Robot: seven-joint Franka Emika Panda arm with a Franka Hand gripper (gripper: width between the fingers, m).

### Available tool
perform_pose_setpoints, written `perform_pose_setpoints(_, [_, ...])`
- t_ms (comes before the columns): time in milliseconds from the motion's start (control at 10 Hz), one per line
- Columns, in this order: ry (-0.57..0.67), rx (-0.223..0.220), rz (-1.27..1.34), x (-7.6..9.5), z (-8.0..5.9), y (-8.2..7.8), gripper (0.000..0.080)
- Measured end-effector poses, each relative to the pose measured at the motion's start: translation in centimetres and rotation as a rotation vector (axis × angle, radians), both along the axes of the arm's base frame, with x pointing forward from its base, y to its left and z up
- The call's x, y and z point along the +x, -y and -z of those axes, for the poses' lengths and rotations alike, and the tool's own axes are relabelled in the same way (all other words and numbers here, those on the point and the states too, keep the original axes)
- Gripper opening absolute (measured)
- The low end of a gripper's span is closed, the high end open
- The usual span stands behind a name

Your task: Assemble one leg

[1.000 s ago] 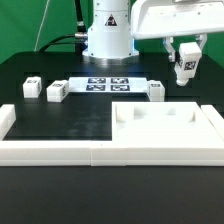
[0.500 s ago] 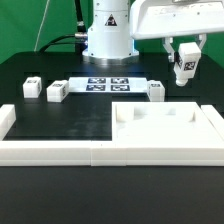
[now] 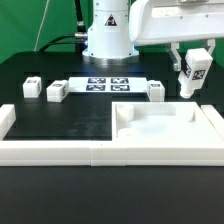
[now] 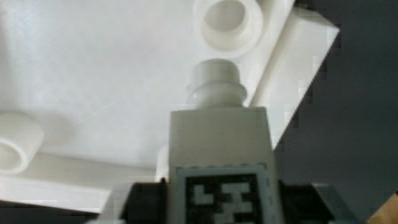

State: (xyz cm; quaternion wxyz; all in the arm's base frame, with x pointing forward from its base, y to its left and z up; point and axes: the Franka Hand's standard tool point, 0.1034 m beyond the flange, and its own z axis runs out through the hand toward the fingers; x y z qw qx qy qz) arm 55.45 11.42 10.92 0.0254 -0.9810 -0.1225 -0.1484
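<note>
My gripper (image 3: 191,76) is shut on the leg (image 3: 192,70), a small white post with a black-and-white tag, held in the air at the exterior view's right, above the far right corner of the large white panel (image 3: 160,135). In the wrist view the leg (image 4: 217,135) sticks out from between my fingers (image 4: 146,204), tag near the grip and round peg end forward. The panel (image 4: 89,70) lies below it, with one round socket (image 4: 226,20) beyond the peg and another (image 4: 15,140) to the side. The peg is apart from both sockets.
Three more white legs stand on the black table: two (image 3: 31,86) (image 3: 56,92) at the exterior view's left, one (image 3: 156,91) beside the marker board (image 3: 107,84). A low white wall (image 3: 50,152) runs along the front. The robot base (image 3: 108,35) stands behind.
My gripper has moved toward the exterior view's right and slightly down, carrying the leg. The other parts have not moved.
</note>
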Motion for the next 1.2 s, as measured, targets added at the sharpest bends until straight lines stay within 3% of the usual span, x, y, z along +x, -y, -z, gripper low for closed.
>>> perform_pose_setpoints(400, [0.055,-0.002,-0.015,0.5,-0.1,0.4,0.029])
perform_pose_setpoints(500, [0.147,0.008,-0.011,1.0,-0.6,0.6,0.029])
perform_pose_setpoints(600, [0.246,0.017,-0.004,0.5,-0.4,0.9,0.029])
perform_pose_setpoints(700, [0.217,0.014,-0.005,0.5,0.3,0.9,0.029])
perform_pose_setpoints(900, [0.238,0.021,-0.004,3.3,-0.1,0.3,0.029])
perform_pose_setpoints(1200, [0.264,0.03,-0.004,6.1,0.3,-0.4,0.029])
